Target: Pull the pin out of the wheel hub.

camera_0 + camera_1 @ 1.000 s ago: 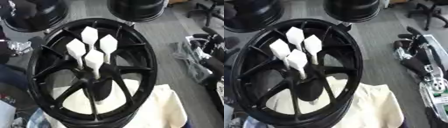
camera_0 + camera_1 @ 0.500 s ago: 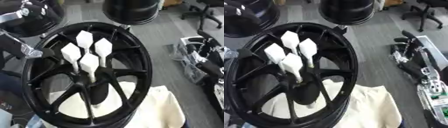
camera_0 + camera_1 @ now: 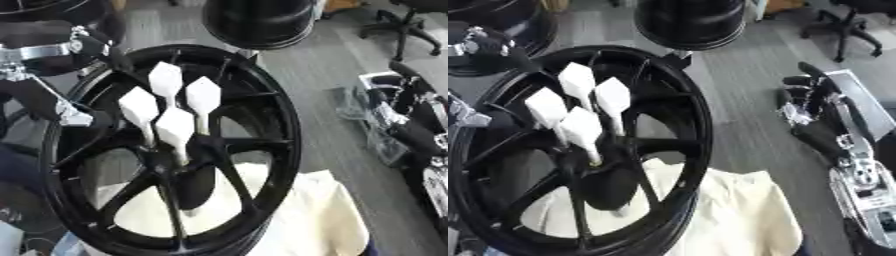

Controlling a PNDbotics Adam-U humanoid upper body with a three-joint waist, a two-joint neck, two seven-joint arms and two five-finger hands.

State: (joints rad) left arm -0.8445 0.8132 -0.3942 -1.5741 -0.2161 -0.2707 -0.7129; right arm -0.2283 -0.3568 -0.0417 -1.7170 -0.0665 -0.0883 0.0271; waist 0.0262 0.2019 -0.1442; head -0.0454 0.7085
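Note:
A black spoked wheel hub lies tilted on a cream cloth. Several white pins with chunky cube-shaped heads stand upright in a cluster at its centre. My left arm, black with a silver cuff, reaches in from the upper left. Its hand hangs over the wheel's left rim, a short way left of the pins and not touching them, and its fingers are hard to make out. My right hand rests to the right of the wheel over the grey floor, fingers relaxed and holding nothing.
The cream cloth spreads under the wheel's lower right. A second black wheel stands just behind, and another at the far left. An office chair is at the back right.
My left arm has come in from the upper left and moved down over the wheel's left rim toward the pins. The pins stand as before. The right hand has stayed at the right.

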